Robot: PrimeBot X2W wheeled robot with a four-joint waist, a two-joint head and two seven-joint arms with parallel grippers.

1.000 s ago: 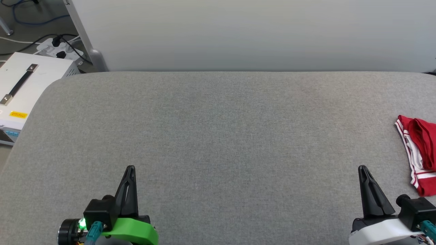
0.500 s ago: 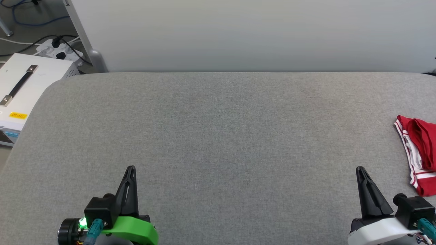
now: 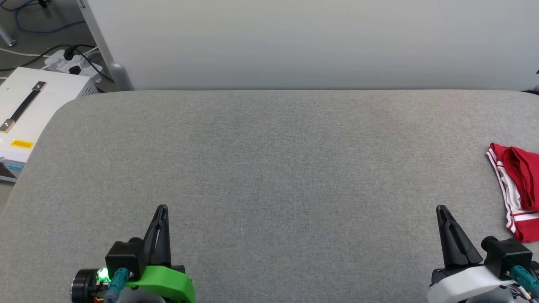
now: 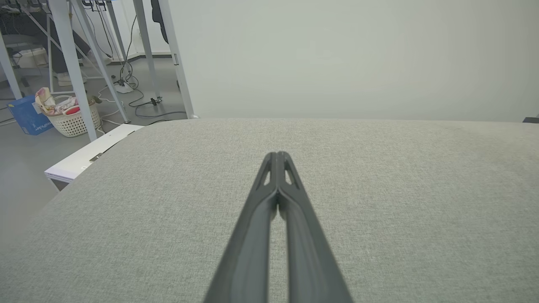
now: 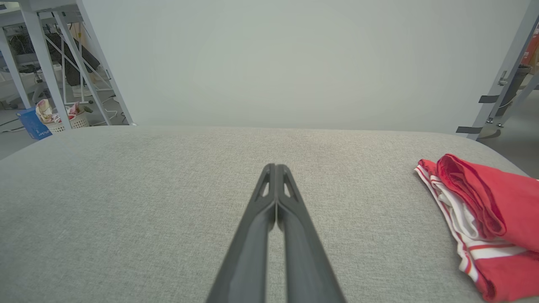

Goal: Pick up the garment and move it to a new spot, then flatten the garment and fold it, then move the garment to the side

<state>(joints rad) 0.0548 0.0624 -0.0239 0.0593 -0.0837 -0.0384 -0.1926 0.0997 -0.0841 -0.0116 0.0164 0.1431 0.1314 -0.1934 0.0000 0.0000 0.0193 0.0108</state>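
The left gripper (image 3: 161,209) sits at the lower left of the head view on a green mount, its two dark fingers pressed together into a single point and holding nothing. In the left wrist view the tips meet along the centre line above bare cloth. The right gripper (image 3: 440,209) sits at the lower right on a white mount, its fingers likewise together and empty. Both are held still well above the grey fabric surface (image 3: 269,168) that spans the middle of the frame. The garment (image 3: 518,189) lies at the right edge of the head view, partly cut off by the frame. It is bunched into a loose folded heap of red cloth with white layers and red-and-white striped trim showing along its left side. It is to the right of the right gripper and apart from it. In the right wrist view it sits at the lower right, resting on the surface. A white case (image 3: 29,109) with a black handle stands at the upper left, off the surface's rounded corner. Behind it a power strip (image 3: 69,61) lies on the floor. A pale panel (image 3: 294,42) fills the top.
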